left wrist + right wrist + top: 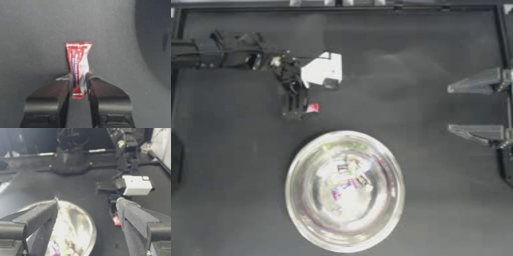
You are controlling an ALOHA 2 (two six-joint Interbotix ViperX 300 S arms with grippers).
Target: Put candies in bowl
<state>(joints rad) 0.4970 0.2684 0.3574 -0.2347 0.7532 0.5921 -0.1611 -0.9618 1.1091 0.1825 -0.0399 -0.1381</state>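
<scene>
One bowl [345, 191] on the bench [438, 210], sitting near the middle. One red candy [312, 107] just beyond the bowl's far rim, pinched in the left claw [302, 109]. Inside the bowl, a small cluster of wrapped candies [348, 182], with purple and pale wrappers showing (the shiny metal mirrors them, so an exact count there can't be made). Two claws in all: the left one at the red candy, and the right claw [475, 107] at the right edge, its two jaws spread wide.
</scene>
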